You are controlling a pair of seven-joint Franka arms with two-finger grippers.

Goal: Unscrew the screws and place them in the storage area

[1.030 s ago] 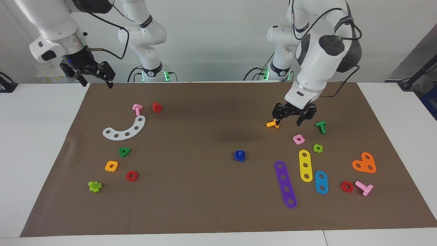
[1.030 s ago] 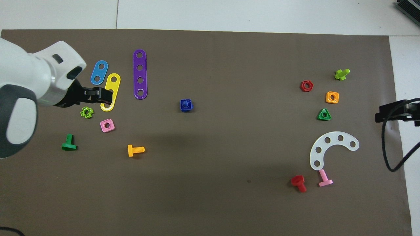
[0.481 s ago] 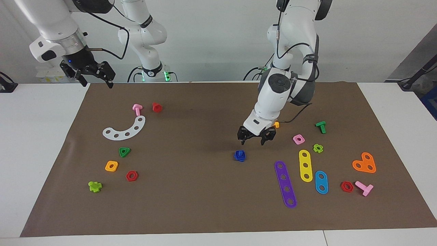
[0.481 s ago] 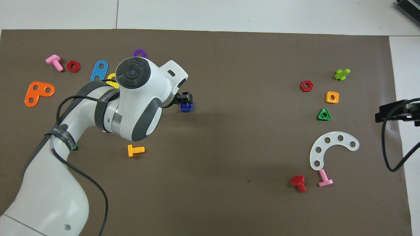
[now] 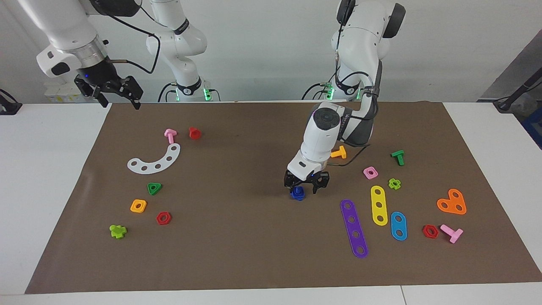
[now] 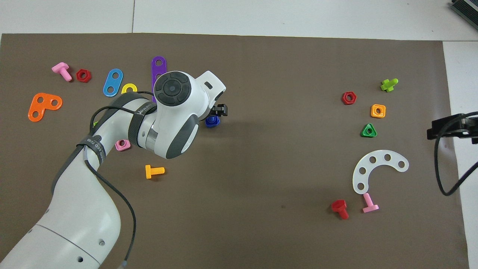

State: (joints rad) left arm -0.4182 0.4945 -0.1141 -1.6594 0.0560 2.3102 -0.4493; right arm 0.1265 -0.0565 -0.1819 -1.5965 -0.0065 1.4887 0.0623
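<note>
The screws, a dark-blue bolt threaded into its blue square nut (image 5: 297, 193) (image 6: 211, 121), stand near the middle of the brown mat (image 5: 254, 254). My left gripper (image 5: 301, 188) (image 6: 216, 115) is low over them, open, with one finger on each side of the bolt's top. I cannot tell if the fingers touch it. In the overhead view the left wrist hides part of the blue piece. My right gripper (image 5: 120, 101) (image 6: 448, 129) waits open in the air over the mat's edge at the right arm's end.
Toward the left arm's end lie an orange bolt (image 5: 338, 153), a pink nut (image 5: 370, 172), purple (image 5: 354, 228), yellow (image 5: 379, 205) and blue (image 5: 398, 225) strips and an orange plate (image 5: 452, 202). Toward the right arm's end lie a white arc (image 5: 155, 160), a green triangular nut (image 5: 154, 188) and a red bolt (image 5: 194, 133).
My left arm swung from near the yellow strip toward the mat's middle and came down over the blue screws. The right arm has not moved.
</note>
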